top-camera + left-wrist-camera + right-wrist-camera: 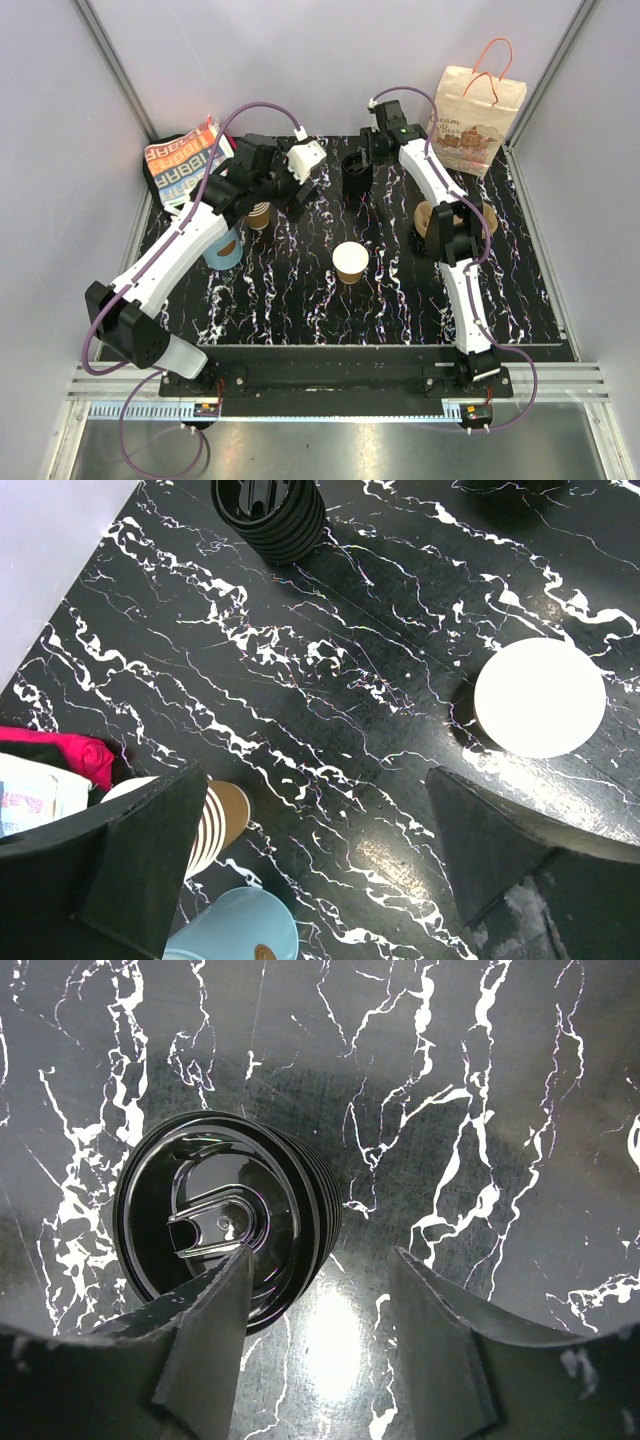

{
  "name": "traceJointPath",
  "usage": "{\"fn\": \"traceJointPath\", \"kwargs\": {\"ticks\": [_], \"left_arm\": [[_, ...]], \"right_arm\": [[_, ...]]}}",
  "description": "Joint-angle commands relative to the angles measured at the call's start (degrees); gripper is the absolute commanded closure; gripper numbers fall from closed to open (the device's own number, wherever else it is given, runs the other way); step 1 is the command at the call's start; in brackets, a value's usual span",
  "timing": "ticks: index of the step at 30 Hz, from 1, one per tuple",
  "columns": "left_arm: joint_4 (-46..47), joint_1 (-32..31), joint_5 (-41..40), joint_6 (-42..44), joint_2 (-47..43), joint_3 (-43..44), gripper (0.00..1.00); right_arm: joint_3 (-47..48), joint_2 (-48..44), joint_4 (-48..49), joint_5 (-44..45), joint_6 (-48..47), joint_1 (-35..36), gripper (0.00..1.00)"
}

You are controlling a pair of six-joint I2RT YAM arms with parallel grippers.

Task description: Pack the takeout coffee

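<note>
No brown cup with a black lid shows in any view. A lidless brown paper cup, white inside, stands mid-table and shows in the left wrist view. A stack of black lids stands at the back, also in the right wrist view and the left wrist view. My right gripper is open above the table, its left finger over the stack's edge. My left gripper is open and empty above the table, beside the stacked cups.
A stack of white-rimmed brown cups and a blue cup stand at the left. A brown cup tray lies under the right arm. A paper bag stands at the back right, a colourful pouch at the back left.
</note>
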Motion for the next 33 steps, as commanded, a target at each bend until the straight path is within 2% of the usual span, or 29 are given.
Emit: {"fn": "traceJointPath", "kwargs": {"ticks": [1,28,33], "left_arm": [[3.2,0.6,2.1,-0.9,-1.8,-0.9,0.01],[4.1,0.8,2.3,-0.9,-2.0,-2.3,0.01],[4.0,0.7,2.5,-1.0,-1.9,-2.4,0.01]], "right_arm": [[2.9,-0.1,0.9,2.8,-0.3,1.5,0.41],[3.1,0.3,1.5,2.3,0.5,2.1,0.76],[3.4,0.1,1.5,2.7,0.5,2.0,0.80]]}}
